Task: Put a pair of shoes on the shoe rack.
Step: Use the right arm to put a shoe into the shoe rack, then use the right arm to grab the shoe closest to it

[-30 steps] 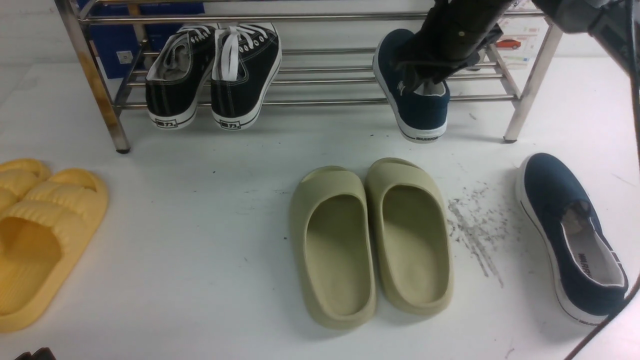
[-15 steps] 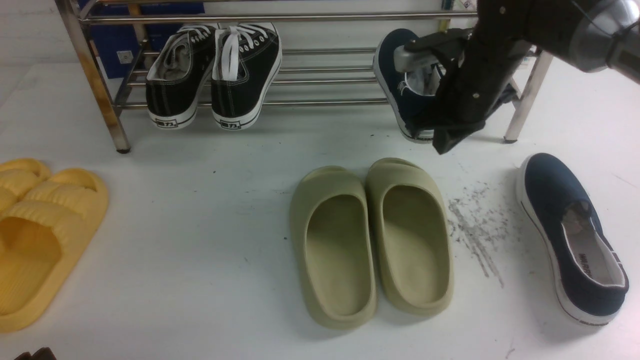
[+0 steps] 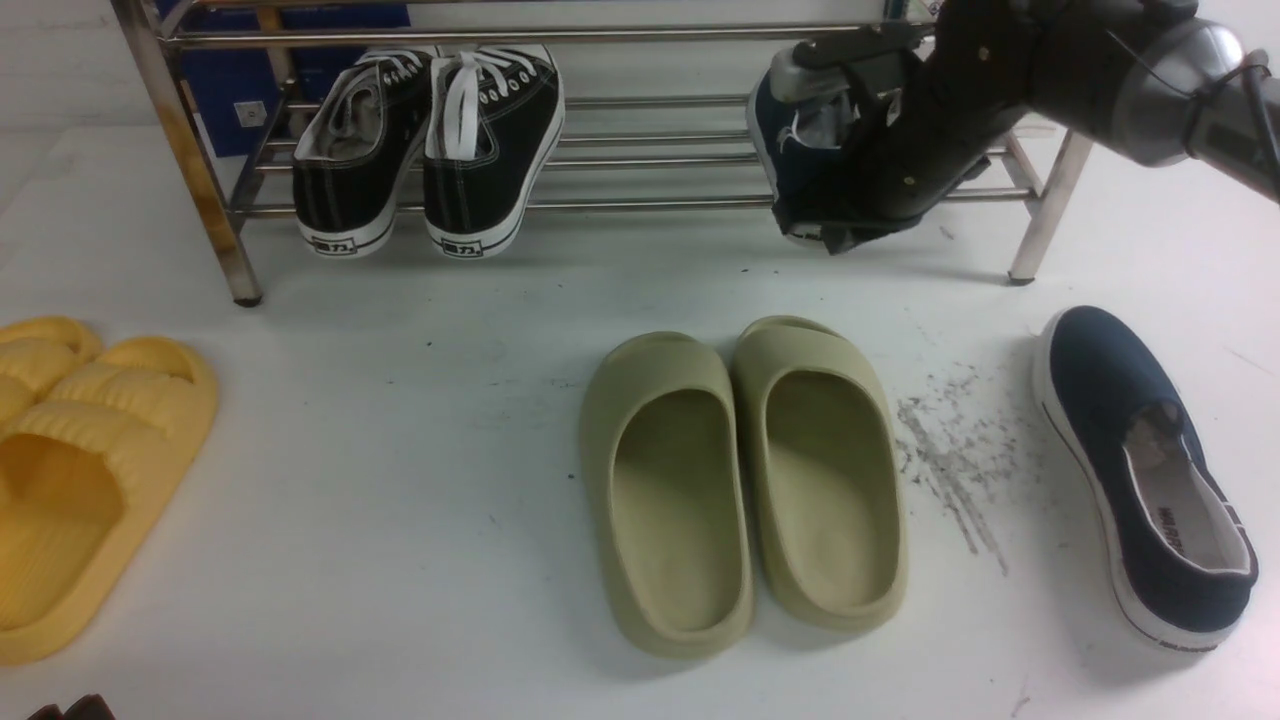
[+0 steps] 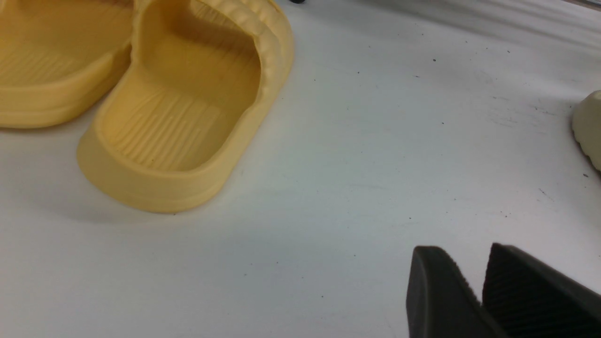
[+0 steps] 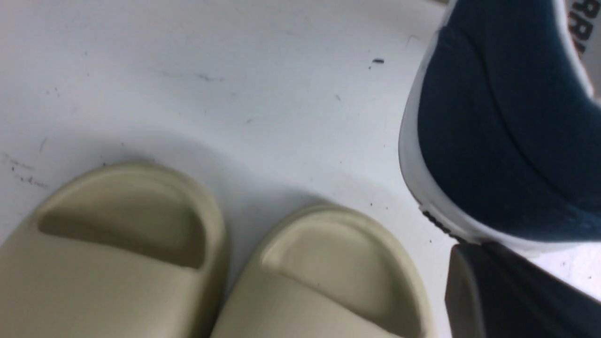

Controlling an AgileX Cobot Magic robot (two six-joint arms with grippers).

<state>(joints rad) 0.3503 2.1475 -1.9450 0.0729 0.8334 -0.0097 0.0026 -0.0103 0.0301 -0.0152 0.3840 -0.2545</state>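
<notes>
One navy slip-on shoe point(image 3: 790, 165) lies on the lower bars of the steel shoe rack point(image 3: 640, 205), at its right end and mostly hidden behind my right arm. My right gripper point(image 3: 836, 240) is shut and empty, with its tip against that shoe's white heel. The right wrist view shows the same shoe point(image 5: 497, 141) just beyond the closed right gripper point(image 5: 462, 263). The other navy shoe point(image 3: 1110, 420) lies on the table at the right, toe towards the rack. In the left wrist view my left gripper point(image 4: 462, 253) hangs open over bare table.
A pair of black lace-up sneakers point(image 3: 430, 150) fills the rack's left end. Two olive slides point(image 3: 740, 480) lie mid-table, seen close in the right wrist view as olive slides point(image 5: 141, 244). Yellow slides point(image 3: 90, 470) lie at the left edge, near my left gripper.
My right gripper has let go of the navy shoe on the rack, shut, and swung down in front of its heel. The heel now sits further in towards the rack.
</notes>
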